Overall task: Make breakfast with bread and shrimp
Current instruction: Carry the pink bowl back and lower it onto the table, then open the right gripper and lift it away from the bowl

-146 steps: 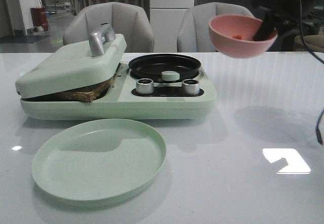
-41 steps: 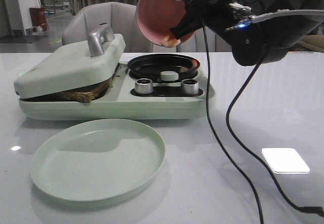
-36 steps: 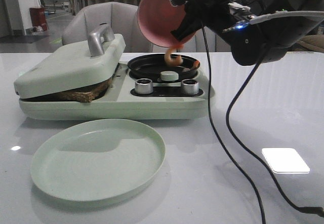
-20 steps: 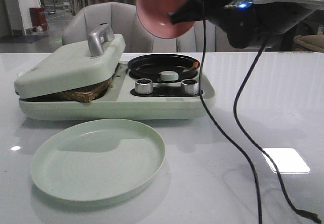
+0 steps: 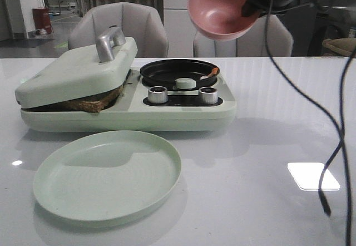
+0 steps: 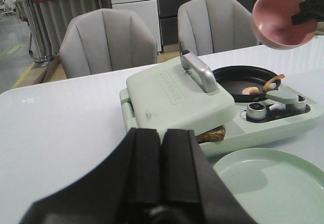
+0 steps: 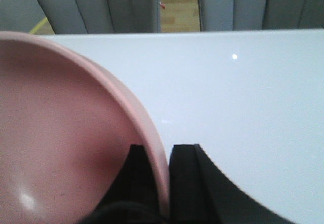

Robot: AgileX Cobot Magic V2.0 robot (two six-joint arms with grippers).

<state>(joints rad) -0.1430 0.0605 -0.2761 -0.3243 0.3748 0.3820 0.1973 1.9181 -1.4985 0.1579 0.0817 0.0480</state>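
A glossy white table [image 5: 267,146] carries a green breakfast maker [image 5: 128,112]; a green plate [image 5: 108,173] lies before it.

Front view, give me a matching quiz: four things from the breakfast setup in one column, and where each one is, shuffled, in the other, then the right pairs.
Things:
1. shrimp
2. bread
3. pink bowl
4. green plate

Places:
A. on the table in front of the cooker
B. under the hinged lid with the metal handle
C. held up in the air by the right gripper
D. in the round black pan

Pairs: 1-D, 2-B, 3-C, 4-A
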